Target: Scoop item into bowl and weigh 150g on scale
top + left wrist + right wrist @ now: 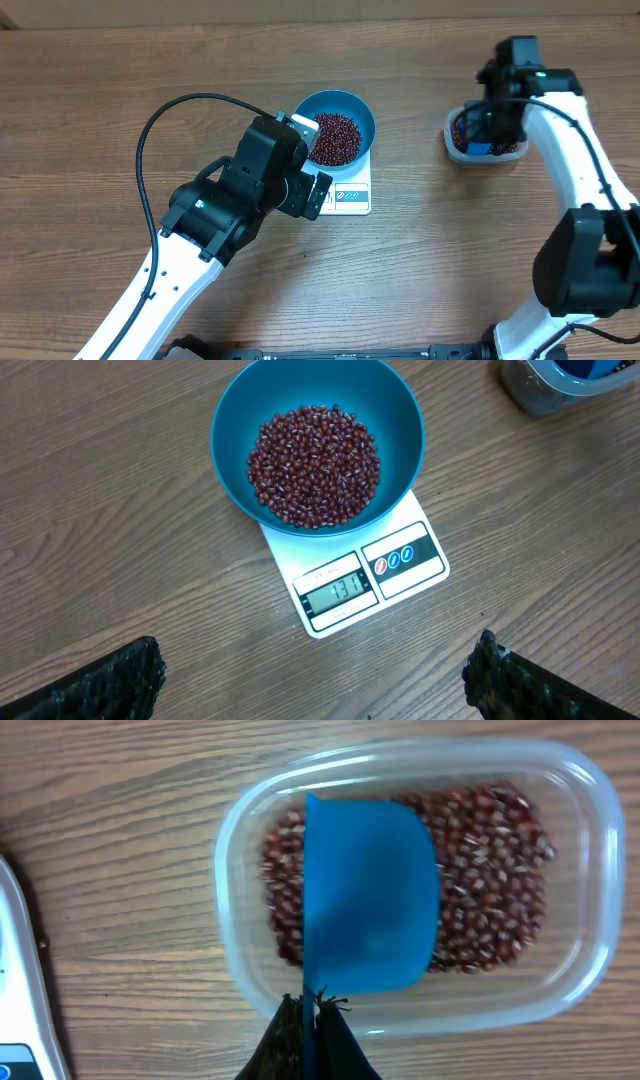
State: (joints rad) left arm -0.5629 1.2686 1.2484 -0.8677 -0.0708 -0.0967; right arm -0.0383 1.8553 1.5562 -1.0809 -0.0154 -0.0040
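Beans (314, 466) heap in the bowl (395, 410) (atop the scale (400, 575)).

The counter (90, 90) is a brown, wood-look surface, with its grain and long plank seams running from side to side. The scale (352, 196), white, flat and square, lies directly on it near the middle. It is set square to the counter, and its display strip and blue-marked label run along the edge nearest the front of the counter. To the right of the scale, well apart from it and a little farther back, a clear rounded-rectangular plastic tub (455, 148) rests flat on the wood. Wood grain shows between the scale and the tub.
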